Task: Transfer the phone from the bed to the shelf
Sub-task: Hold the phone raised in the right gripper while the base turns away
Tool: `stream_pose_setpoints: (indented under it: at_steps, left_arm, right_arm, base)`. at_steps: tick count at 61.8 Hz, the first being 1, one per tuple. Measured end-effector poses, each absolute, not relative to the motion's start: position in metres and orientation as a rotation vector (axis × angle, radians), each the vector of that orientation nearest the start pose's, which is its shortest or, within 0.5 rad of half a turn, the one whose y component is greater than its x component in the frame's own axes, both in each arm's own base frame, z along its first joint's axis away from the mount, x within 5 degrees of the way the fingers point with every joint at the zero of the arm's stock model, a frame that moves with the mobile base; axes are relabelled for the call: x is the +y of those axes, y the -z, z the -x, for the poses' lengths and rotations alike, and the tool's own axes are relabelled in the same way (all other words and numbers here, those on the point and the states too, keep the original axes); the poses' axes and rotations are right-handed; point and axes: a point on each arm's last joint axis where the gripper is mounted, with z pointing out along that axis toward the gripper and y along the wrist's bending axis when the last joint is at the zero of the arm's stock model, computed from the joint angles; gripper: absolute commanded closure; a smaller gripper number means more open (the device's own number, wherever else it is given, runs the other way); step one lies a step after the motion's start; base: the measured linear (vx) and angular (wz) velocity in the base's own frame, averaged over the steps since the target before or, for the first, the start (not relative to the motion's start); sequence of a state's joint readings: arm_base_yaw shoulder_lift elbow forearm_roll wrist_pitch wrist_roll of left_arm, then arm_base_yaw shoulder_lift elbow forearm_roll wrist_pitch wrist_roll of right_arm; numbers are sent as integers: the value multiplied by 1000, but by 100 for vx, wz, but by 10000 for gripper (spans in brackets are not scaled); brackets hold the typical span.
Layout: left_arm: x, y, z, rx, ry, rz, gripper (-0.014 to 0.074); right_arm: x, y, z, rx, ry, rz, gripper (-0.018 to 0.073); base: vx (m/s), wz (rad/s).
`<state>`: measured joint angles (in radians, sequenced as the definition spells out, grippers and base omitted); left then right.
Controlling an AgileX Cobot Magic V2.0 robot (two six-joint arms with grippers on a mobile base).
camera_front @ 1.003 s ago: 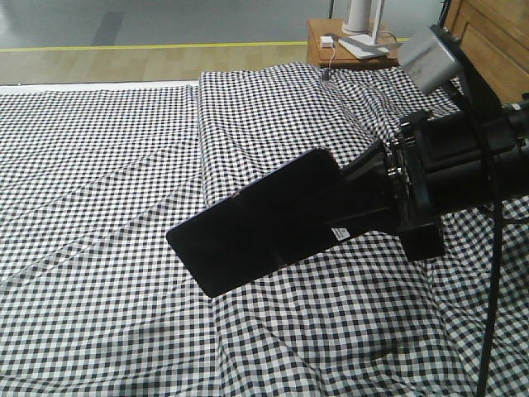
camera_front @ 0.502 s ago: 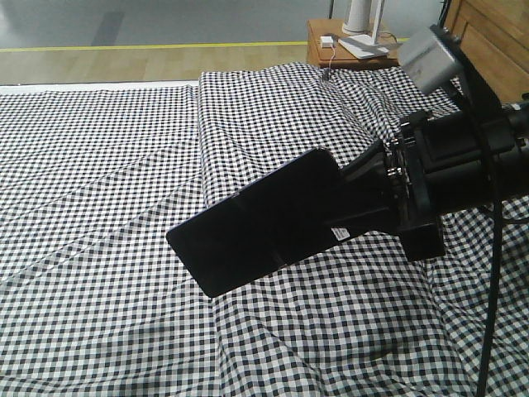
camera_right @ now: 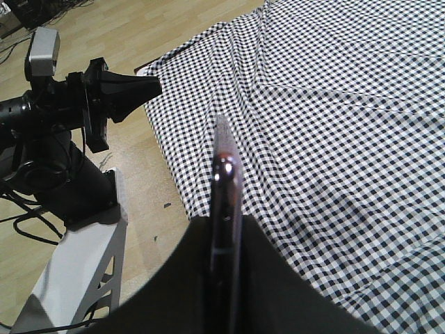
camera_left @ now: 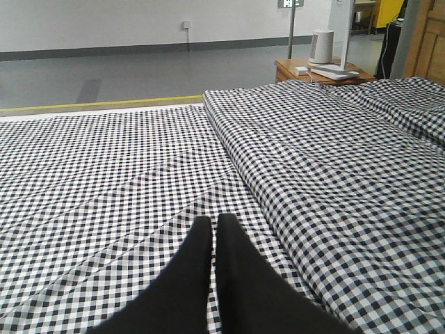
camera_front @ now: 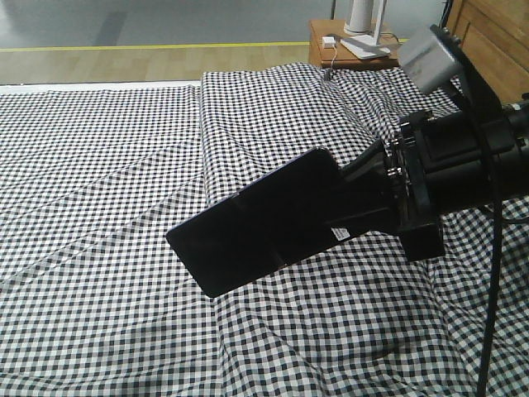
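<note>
The phone (camera_front: 211,248) is a thin black slab held in the air above the bed (camera_front: 99,165), tilted down to the left. My right gripper (camera_front: 260,231) is shut on it, with its wide black fingers clamping the phone's right half. In the right wrist view the phone (camera_right: 224,167) shows edge-on, sticking out from between the fingers of the right gripper (camera_right: 226,226). My left gripper (camera_left: 214,221) hovers low over the checked bed cloth (camera_left: 104,160), its fingers almost together with nothing between them. It also shows far off as the left gripper (camera_right: 149,87) beside the bed. The shelf is out of view.
A small orange-brown bedside table (camera_front: 331,41) with white devices stands behind the bed. The brown headboard (camera_front: 496,41) is at the far right. A long raised fold (camera_front: 207,124) runs across the cloth. The robot's base (camera_right: 62,181) stands on wood floor left of the bed.
</note>
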<state>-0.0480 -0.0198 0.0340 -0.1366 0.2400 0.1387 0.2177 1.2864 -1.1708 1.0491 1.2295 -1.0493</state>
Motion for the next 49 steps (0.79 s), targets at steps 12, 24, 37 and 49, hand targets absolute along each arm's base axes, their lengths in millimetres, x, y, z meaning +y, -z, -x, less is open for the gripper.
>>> stream_pose_setpoints:
  at_steps: [12,24,37,49]
  left_arm:
    - [-6,-181,-55,1735,59,-71,596]
    - [-6,-181,-55,1735,59,-71,596]
    - [-6,-181,-55,1735,59,-71,596]
    - [-6,-181,-55,1735,59,-71,596]
  right_arm:
    - [124,-376,-217,1952,-1039,1134,561]
    - [124,-376,-217,1952,-1039,1134,561]
    - [124,-376,-217,1952,-1039,1134,561]
    - [124,-376,-217,1952,-1039,1134,561]
  base:
    - [-2,8]
    - [-4,14]
    - [-4,15]
    - [-5,18]
